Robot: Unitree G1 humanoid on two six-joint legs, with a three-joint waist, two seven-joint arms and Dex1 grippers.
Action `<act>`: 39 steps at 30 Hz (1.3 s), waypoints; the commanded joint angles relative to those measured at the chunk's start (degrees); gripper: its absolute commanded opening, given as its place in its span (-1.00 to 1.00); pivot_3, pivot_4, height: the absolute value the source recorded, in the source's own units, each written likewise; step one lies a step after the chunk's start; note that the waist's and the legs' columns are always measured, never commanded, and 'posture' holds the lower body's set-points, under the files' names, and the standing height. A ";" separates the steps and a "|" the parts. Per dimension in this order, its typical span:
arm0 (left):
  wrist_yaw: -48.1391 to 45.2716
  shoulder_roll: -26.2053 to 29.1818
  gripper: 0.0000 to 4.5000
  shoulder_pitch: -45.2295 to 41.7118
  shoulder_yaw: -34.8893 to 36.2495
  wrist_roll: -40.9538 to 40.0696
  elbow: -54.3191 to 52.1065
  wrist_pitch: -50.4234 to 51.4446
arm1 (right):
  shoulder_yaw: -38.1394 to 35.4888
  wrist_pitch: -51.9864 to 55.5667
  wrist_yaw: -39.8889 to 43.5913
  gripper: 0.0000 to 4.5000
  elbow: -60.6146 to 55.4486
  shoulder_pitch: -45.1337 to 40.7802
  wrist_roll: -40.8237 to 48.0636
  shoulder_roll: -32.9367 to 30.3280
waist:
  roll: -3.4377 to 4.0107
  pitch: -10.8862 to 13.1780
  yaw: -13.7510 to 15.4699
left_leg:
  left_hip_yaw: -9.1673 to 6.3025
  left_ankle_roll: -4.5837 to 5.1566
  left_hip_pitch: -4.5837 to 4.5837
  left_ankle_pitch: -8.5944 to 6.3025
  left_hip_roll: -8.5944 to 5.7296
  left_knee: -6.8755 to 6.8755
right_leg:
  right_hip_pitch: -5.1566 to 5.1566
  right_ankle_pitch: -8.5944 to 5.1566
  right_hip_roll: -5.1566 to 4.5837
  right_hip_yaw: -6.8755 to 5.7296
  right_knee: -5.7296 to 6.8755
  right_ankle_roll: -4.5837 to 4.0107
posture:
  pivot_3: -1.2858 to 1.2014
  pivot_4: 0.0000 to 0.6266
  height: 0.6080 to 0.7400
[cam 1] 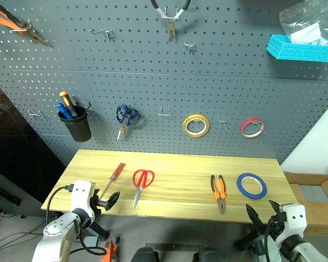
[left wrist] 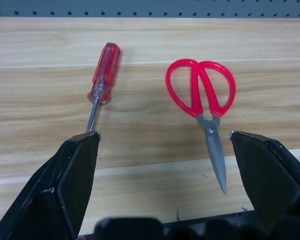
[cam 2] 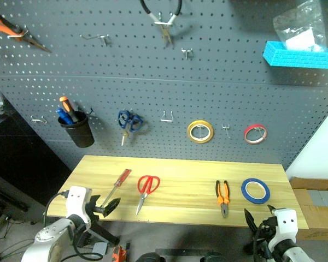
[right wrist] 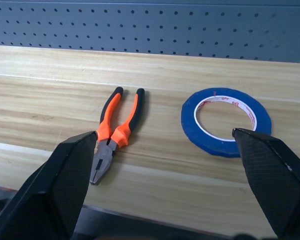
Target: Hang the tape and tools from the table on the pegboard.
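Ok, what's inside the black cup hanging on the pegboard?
The black cup on the pegboard holds an orange-and-black screwdriver and blue handles sticking out above the rim. Their lower ends are hidden by the cup wall.

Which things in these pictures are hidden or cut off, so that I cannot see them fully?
- Screwdriver: left wrist view, its tip is behind a finger of the left gripper.
- Orange-handled pliers on the pegboard: left eye view, handles cut by the picture edge.
- Black cup: its wall hides the lower parts of the tools inside.

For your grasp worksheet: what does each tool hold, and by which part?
Nothing. The left tool and right tool are open and empty.
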 commanded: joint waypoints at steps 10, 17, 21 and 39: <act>-1.59 0.19 0.98 -1.65 0.93 -0.25 3.54 -5.37 | -1.22 -0.67 0.73 1.00 -1.59 0.00 0.48 -0.77 | -0.01 -0.01 0.00 | 0.01 0.00 0.00 0.00 0.00 0.00 | 0.00 0.00 0.00 0.00 0.00 0.00 | 0.05 -1.00 1.00; -2.46 0.16 0.98 -1.72 1.22 -0.57 4.62 -6.32 | -0.97 -0.70 0.50 1.00 -2.19 0.70 0.41 -0.57 | -0.01 -0.01 0.00 | 0.00 0.00 0.00 0.00 0.00 0.00 | 0.00 0.00 0.00 0.00 0.00 0.00 | 0.05 -1.00 1.00; -2.77 0.31 0.98 -1.76 1.25 -0.57 5.14 -6.76 | -0.60 0.02 -0.07 1.00 -3.57 0.99 0.41 -0.42 | -0.01 -0.01 -0.01 | 0.00 0.00 0.01 0.00 0.00 0.00 | 0.00 0.00 0.00 0.00 0.00 0.00 | 0.05 -1.00 1.00; -5.51 1.38 0.98 -4.59 -1.23 -1.21 -0.50 -3.93 | -0.61 6.20 0.40 1.00 -6.32 -3.91 -0.64 -6.13 | -0.03 0.00 0.01 | 0.02 0.00 0.01 0.00 -0.01 -0.01 | 0.00 0.00 -0.01 0.00 0.00 0.00 | 0.05 -1.00 1.00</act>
